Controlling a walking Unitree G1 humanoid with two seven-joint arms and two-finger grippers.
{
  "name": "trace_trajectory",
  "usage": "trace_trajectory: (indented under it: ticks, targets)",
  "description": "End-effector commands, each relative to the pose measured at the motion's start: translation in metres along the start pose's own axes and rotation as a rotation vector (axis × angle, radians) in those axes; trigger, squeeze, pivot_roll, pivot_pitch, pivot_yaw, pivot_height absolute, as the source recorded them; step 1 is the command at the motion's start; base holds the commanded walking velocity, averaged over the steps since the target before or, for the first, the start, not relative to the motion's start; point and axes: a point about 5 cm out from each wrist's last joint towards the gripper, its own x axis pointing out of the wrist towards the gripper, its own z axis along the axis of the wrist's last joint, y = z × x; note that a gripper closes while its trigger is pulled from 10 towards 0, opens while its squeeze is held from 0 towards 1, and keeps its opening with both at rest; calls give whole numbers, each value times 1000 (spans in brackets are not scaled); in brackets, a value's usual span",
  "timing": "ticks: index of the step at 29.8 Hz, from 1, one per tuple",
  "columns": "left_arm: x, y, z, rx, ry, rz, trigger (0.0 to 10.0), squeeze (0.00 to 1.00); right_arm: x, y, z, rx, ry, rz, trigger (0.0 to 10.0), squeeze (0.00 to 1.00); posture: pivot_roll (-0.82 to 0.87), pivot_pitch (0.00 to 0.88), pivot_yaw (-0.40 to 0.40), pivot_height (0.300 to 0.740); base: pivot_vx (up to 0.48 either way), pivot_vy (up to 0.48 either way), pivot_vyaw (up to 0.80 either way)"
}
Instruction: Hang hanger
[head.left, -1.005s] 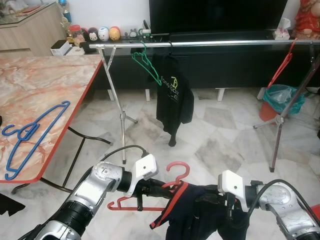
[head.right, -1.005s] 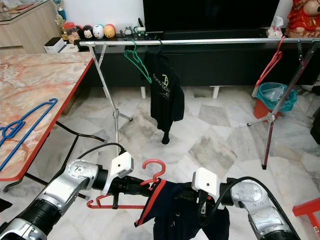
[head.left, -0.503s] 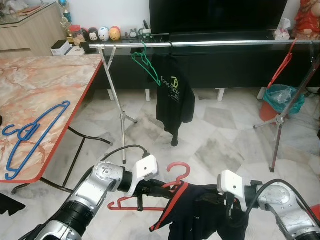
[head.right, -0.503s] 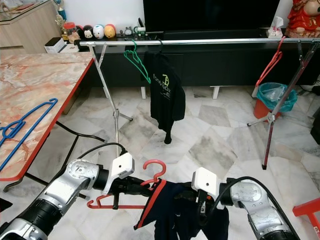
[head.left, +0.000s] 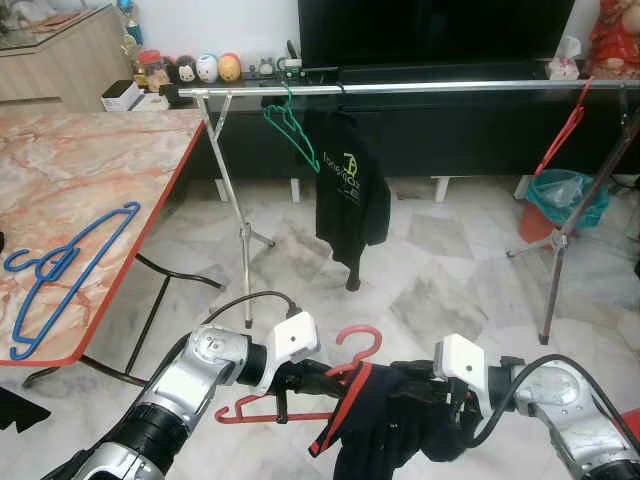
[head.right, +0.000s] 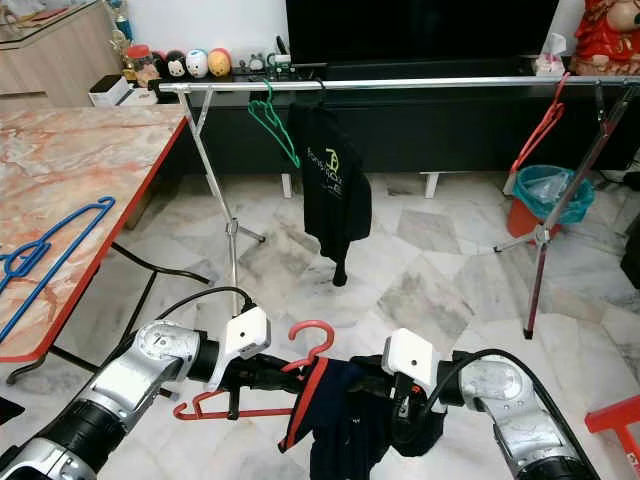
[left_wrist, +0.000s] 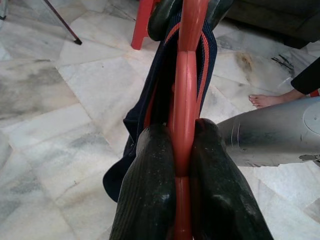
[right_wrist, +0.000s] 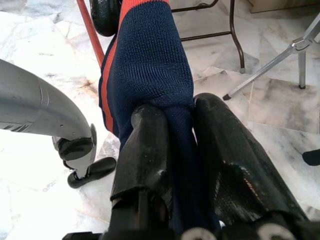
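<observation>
Low at six o'clock, close before the robot's chest, the red hanger is carried level, its hook pointing up toward twelve o'clock. The left tool is clamped on the hanger's bar, both black fingers pressed flat against the red plastic, which keeps the frame from swinging. Just to its three o'clock side, the right tool is closed on a fold of the navy garment with orange trim, gathering the cloth that is only partly on the hanger so it does not slide off or trail on the marble floor.

Far off at twelve o'clock stands the silver clothes rail, carrying a green hanger, a black T-shirt and, toward two o'clock, another red hanger. At nine o'clock a blue hanger lies on the marble worktop.

Judging by this, the garment has yet to go fully onto the hanger; the open stretch of rail between the black shirt and the far red hanger looks the likely place for the hook.
</observation>
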Motion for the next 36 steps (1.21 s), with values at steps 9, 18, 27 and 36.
trace_trajectory:
  ticks: [9, 18, 27, 36]
  targets:
    - [-1, -3, -5, 2, 24, -1, 10000, 0, -3, -6, 15, -43, -52, 1, 10000, 0, -71, 0, 45, 740, 0, 0, 0]
    - [-1, -2, -5, 2, 22, 0, 10000, 0, -6, -9, 19, -50, -62, -2, 10000, 0, -71, 0, 43, 740, 0, 0, 0]
    - [-1, -3, -4, 4, 19, 3, 10000, 0, -9, -12, 26, -40, -114, -22, 6275, 0, -72, 0, 42, 740, 0, 0, 0]
    - [0, -3, -5, 0, 19, -1, 10000, 0, -9, -12, 29, -26, -143, -19, 0, 0, -71, 0, 42, 740, 0, 0, 0]
